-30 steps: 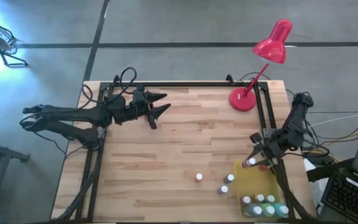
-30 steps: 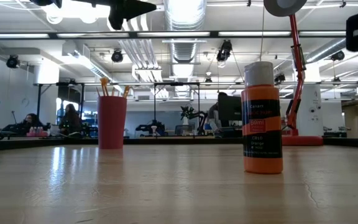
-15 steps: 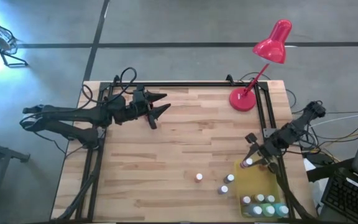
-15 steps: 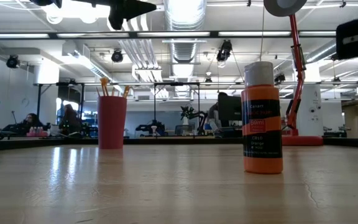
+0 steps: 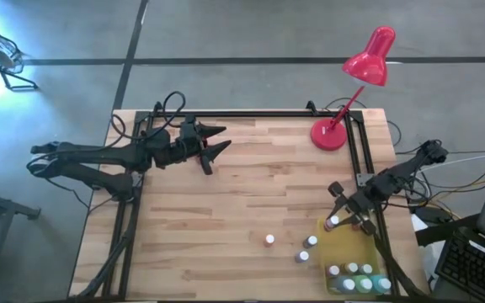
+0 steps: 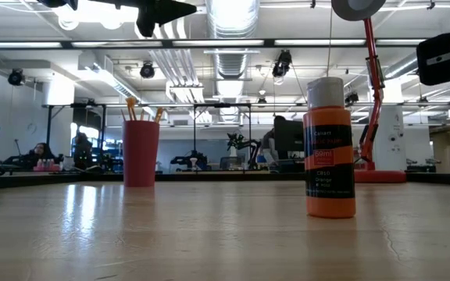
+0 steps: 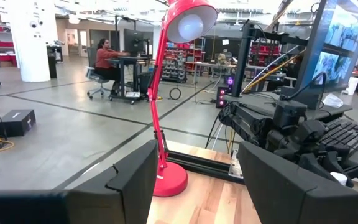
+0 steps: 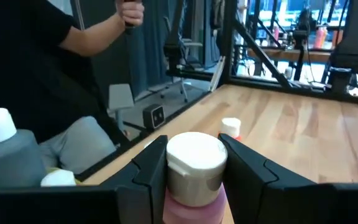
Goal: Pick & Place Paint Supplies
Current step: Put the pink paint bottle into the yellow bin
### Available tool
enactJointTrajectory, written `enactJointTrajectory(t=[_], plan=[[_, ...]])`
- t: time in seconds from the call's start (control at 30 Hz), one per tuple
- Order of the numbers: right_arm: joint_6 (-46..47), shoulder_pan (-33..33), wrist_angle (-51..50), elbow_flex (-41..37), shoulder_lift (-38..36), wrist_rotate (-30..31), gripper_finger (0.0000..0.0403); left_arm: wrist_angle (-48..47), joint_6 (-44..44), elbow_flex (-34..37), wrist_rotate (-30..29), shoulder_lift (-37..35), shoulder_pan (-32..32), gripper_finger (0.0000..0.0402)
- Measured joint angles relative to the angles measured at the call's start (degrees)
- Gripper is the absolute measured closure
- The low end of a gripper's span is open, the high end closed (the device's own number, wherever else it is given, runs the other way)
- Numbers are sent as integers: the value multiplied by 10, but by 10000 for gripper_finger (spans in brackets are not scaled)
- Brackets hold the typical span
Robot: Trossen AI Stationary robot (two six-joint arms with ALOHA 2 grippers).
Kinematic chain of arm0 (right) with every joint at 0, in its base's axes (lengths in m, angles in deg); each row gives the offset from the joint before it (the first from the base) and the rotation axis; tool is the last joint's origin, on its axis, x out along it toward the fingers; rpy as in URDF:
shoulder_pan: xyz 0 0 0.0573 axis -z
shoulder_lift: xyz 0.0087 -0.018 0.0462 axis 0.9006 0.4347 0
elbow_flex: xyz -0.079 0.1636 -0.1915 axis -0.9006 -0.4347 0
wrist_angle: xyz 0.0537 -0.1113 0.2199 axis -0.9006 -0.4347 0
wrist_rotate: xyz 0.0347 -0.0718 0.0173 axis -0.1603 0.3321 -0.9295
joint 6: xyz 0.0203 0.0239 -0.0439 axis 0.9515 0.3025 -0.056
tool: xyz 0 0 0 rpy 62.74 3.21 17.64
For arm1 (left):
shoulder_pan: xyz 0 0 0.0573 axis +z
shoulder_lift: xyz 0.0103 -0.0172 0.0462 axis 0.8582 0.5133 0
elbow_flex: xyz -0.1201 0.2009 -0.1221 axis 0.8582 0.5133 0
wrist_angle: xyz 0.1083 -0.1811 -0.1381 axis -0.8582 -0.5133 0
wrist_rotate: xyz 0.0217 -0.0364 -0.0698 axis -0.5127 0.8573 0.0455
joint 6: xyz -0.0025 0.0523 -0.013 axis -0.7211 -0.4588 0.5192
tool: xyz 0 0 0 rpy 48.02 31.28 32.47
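My right gripper [image 5: 337,220] is shut on a small white-capped paint bottle [image 8: 194,157] with a pinkish body, above the far end of the flat yellow tray [image 5: 349,246]. Several white-capped bottles [image 5: 356,273] stand in the tray's near end. Three more stand on their bases on the wood to the tray's left [image 5: 269,240] [image 5: 311,241] [image 5: 304,255]. In the low view an orange bottle [image 6: 330,148] stands upright, and a red cup with brushes [image 6: 141,152] stands farther off. My left gripper [image 5: 217,141] waits open over the far left of the table. My right gripper pinches the bottle between its two fingers [image 8: 151,168], one on each side just below the white cap [image 8: 194,177]. The bottle stands upright in the hold. The fingers hide its base, but it is lifted clear.
The red desk lamp [image 5: 369,59] stands on its base [image 5: 328,135] at the table's far right, behind the tray. A black frame rail [image 5: 356,156] runs along the right edge. A person sits beyond the table in the right wrist view [image 8: 55,37]. Bare wood lies mid-table.
My right gripper, still shut on the bottle, has come down somewhat and shifted slightly to the left over the tray's far end, while that arm's elbow has swung out to the right.
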Motion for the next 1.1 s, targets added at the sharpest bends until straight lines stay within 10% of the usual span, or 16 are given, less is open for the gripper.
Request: enactJointTrajectory(t=[1.1], plan=[[48,-35,21,-7,89,87,289,0,-1,1,0,0,0,172]])
